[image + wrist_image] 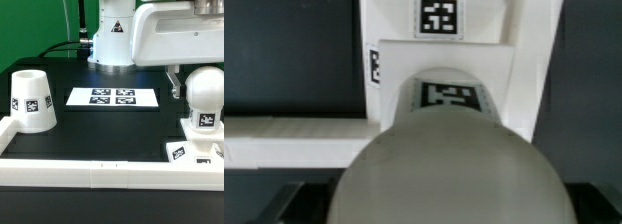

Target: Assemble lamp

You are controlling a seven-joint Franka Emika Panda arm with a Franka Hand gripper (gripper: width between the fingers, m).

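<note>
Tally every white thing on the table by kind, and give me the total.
shade: 1
bulb: 1
base: 1
marker board: 1
rail: 1
total: 5

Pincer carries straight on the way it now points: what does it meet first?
Most likely the small square white base, just beyond the held rounded white plastic bulb filling the wrist view.
</note>
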